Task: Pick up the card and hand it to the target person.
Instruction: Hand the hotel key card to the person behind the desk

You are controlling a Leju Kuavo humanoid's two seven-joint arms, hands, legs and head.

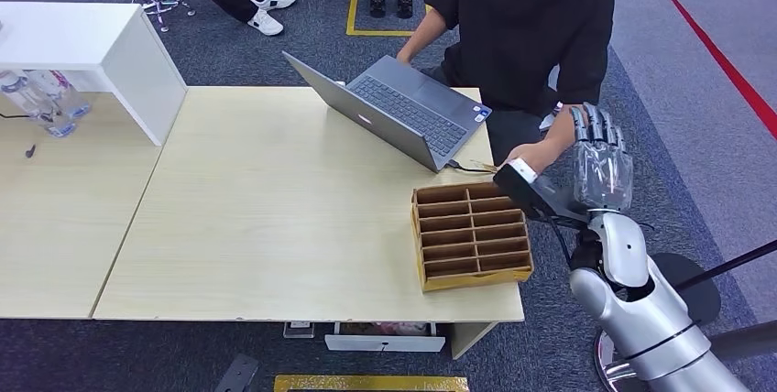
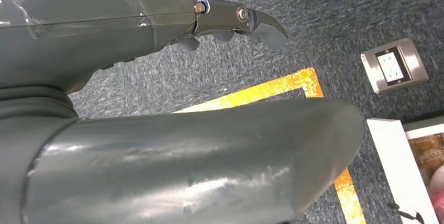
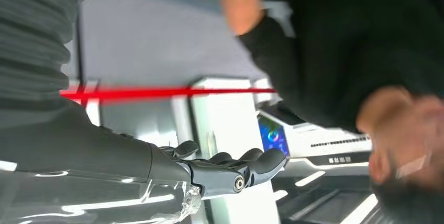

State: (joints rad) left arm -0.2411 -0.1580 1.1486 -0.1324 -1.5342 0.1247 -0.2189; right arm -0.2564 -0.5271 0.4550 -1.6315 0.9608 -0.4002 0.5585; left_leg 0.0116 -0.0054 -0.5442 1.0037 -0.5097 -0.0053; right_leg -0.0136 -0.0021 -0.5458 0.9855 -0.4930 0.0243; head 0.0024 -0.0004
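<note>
Looking from the head view, I see my right hand [image 1: 601, 158] raised off the bench's [image 1: 275, 218] far right corner, fingers [image 1: 596, 126] extended and apart, grasping nothing. The card [image 1: 520, 169] sits in the person's hand [image 1: 530, 156], just beside my wrist. A compartmented wooden box [image 1: 471, 234] rests near the laptop [image 1: 399, 108]. My left hand [image 2: 157, 20] hangs over carpet, fingers released, holding nothing.

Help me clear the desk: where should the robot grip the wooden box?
Probably the wooden box's right wall, with the right hand coming down from above at the table edge. The box lies flat and open-topped, and its slots look too narrow for fingers.
</note>
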